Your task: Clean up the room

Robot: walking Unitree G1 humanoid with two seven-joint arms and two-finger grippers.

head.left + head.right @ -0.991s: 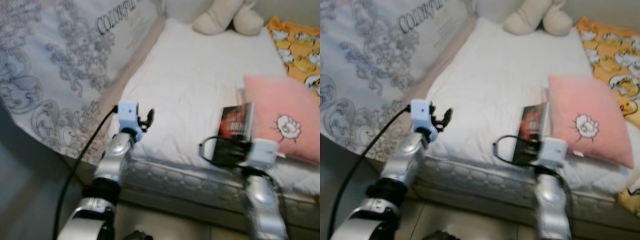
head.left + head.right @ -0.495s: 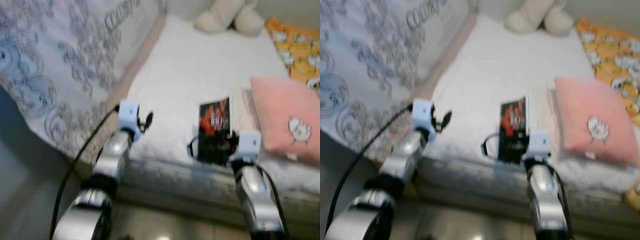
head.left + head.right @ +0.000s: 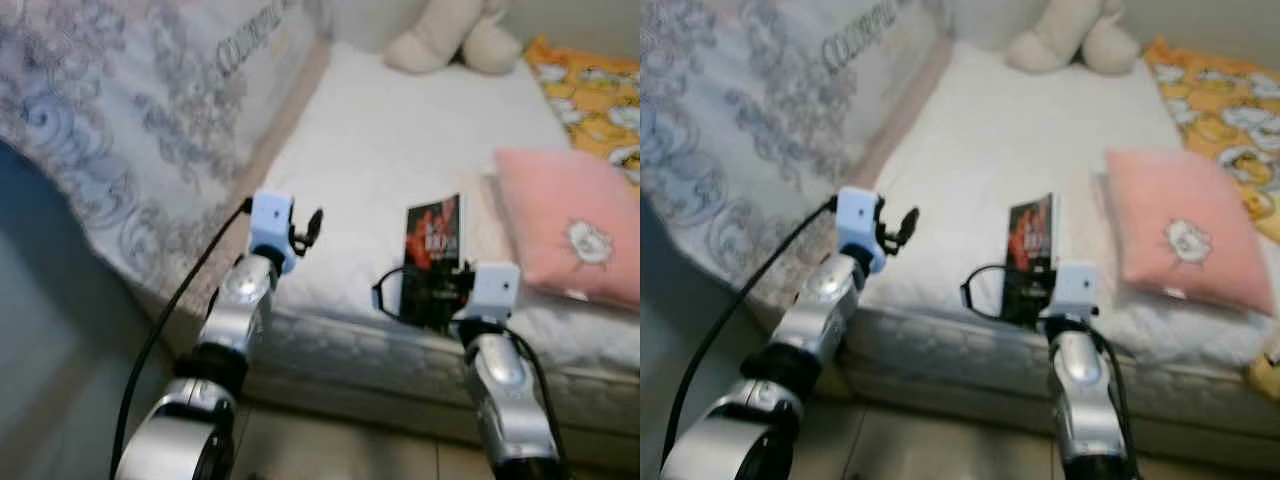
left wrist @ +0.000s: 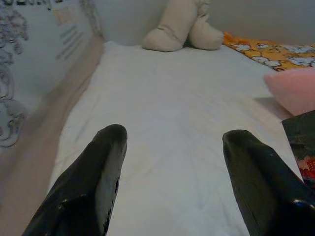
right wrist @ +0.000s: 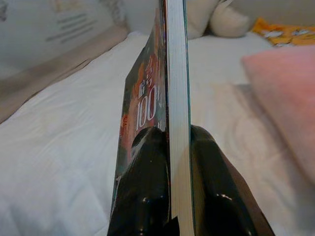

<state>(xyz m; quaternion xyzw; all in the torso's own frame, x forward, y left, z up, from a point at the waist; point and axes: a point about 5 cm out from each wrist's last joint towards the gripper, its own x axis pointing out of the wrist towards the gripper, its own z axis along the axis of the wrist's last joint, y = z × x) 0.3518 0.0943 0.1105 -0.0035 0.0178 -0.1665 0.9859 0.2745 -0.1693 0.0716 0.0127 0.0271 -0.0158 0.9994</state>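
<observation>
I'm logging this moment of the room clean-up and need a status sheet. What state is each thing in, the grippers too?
Dark red-and-black book: upright on edge, clamped.
Right gripper: shut on the book, over the bed's near edge.
Left gripper: open, holding nothing, over the white mattress.
Pink square pillow: lying flat on the mattress.
Cream plush toy: at the bed's far end.

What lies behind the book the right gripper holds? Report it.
Behind the book, clamped upright on edge in the right gripper, white mattress runs back to a cream plush toy at the far end. The sheet directly behind its cover is hidden.
</observation>
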